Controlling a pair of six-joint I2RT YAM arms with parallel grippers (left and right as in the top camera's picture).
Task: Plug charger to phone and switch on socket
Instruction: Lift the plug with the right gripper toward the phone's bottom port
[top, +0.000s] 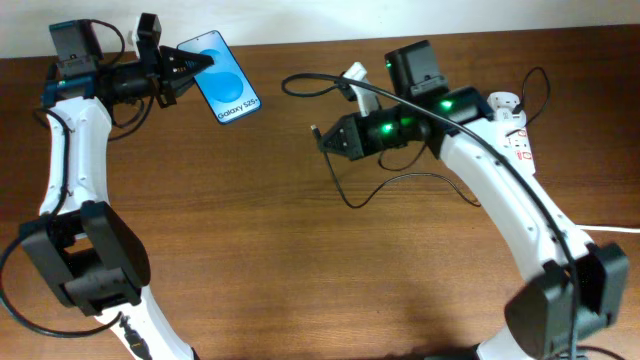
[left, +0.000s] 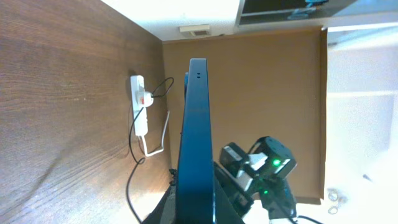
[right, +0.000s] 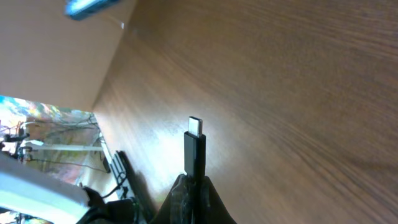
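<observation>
My left gripper (top: 188, 67) is shut on the phone (top: 226, 80) and holds it by one long side above the far left of the table, blue screen up. In the left wrist view the phone (left: 195, 124) shows edge-on between the fingers (left: 194, 208). My right gripper (top: 326, 138) is shut on the charger just behind its plug tip (top: 315, 130), which points left toward the phone, with a gap between them. The right wrist view shows the plug (right: 195, 148) sticking out of the shut fingers (right: 194, 186). The white socket (top: 514, 128) lies at the far right.
The thin black cable (top: 350, 200) loops on the wooden table under my right arm and runs back to the socket. A white cord (top: 612, 229) leaves the socket at the right edge. The socket also shows in the left wrist view (left: 139, 107).
</observation>
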